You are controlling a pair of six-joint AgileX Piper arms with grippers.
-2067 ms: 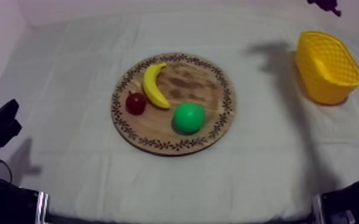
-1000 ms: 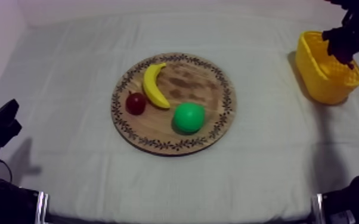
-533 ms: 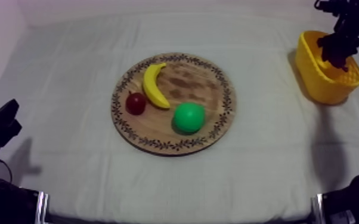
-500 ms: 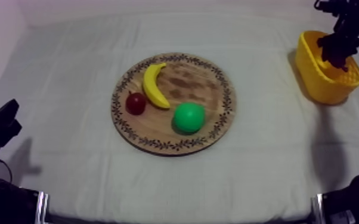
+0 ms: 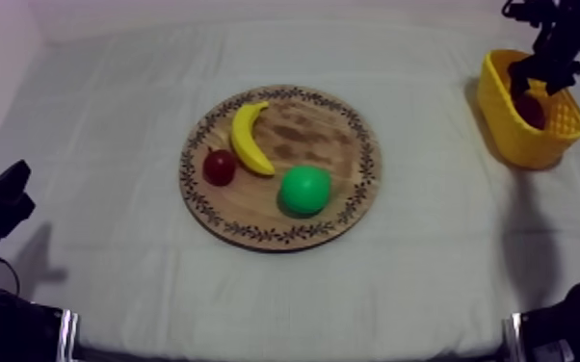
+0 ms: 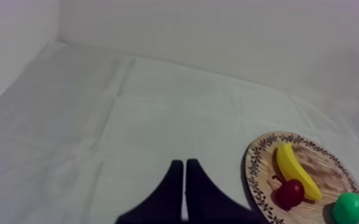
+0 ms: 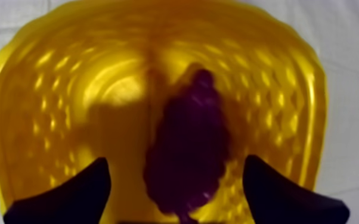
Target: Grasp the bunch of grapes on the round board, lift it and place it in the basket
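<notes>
The dark purple bunch of grapes [image 7: 188, 143] lies inside the yellow basket [image 7: 56, 89], on its floor. In the top view the grapes [image 5: 533, 110] show as a dark patch in the basket [image 5: 502, 116] at the far right. My right gripper [image 5: 539, 75] hangs just above the basket, open, its fingers [image 7: 68, 193] spread to either side of the bunch and not touching it. My left gripper [image 6: 184, 179] is shut on nothing, its fingers together as a narrow wedge, low at the table's left [image 5: 5, 197].
The round wooden board [image 5: 352, 135] sits mid-table with a banana [image 5: 248, 138], a small red fruit [image 5: 220, 167] and a round green fruit [image 5: 304, 189] on it. The left wrist view has the board [image 6: 331, 173] off to one side of my left gripper.
My right arm came in over the basket with the grapes. Its fingers have let go, and the bunch now lies in the basket. The left arm has not moved.
</notes>
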